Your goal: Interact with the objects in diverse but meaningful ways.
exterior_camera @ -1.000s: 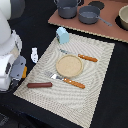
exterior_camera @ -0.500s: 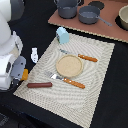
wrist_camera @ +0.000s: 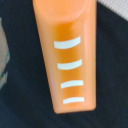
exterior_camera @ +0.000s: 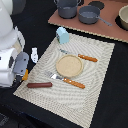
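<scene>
The yellow-orange bread loaf [wrist_camera: 67, 55] with white score marks fills the wrist view, lying on the black table. In the exterior view only its orange end [exterior_camera: 25, 76] shows, under my gripper [exterior_camera: 21, 67] at the placemat's left edge. My fingers are open but hidden there, so I cannot tell whether they touch the loaf. The reddish-brown sausage [exterior_camera: 39, 85] lies on the mat just to the exterior view's right of the gripper. The small white piece [exterior_camera: 34, 54] sits off the mat's left edge. The pale blue carton [exterior_camera: 62, 35] stands at the mat's far corner.
A tan round plate [exterior_camera: 68, 65] sits mid-mat [exterior_camera: 100, 80], between an orange-handled fork [exterior_camera: 67, 81] and knife [exterior_camera: 80, 56]. Two grey pots [exterior_camera: 67, 7] [exterior_camera: 89, 14] stand on a brown board at the back. The white arm body [exterior_camera: 7, 50] fills the left side.
</scene>
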Robot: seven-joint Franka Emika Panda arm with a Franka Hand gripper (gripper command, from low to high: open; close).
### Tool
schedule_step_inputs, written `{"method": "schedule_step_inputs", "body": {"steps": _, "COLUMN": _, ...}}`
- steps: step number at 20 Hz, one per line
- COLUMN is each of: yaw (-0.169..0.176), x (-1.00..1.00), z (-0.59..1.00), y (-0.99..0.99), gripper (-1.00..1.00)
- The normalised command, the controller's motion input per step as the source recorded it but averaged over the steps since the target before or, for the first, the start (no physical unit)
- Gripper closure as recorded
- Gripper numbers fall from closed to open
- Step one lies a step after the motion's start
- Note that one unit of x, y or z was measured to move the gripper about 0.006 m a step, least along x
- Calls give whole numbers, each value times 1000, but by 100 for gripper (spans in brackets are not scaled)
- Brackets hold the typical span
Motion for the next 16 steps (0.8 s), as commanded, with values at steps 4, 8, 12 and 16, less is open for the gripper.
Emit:
{"method": "schedule_step_inputs", "body": {"steps": 4, "yaw": -40, "x": 435, "z": 829, "y": 650, "gripper": -100}}
{"method": "schedule_step_inputs", "body": {"steps": 8, "yaw": 0, "x": 573, "z": 635, "y": 782, "gripper": -100}}
{"method": "schedule_step_inputs", "body": {"steps": 12, "yaw": 1, "x": 587, "z": 410, "y": 758, "gripper": -100}}
{"method": "schedule_step_inputs", "body": {"steps": 16, "yaw": 41, "x": 481, "z": 128, "y": 783, "gripper": -100}}
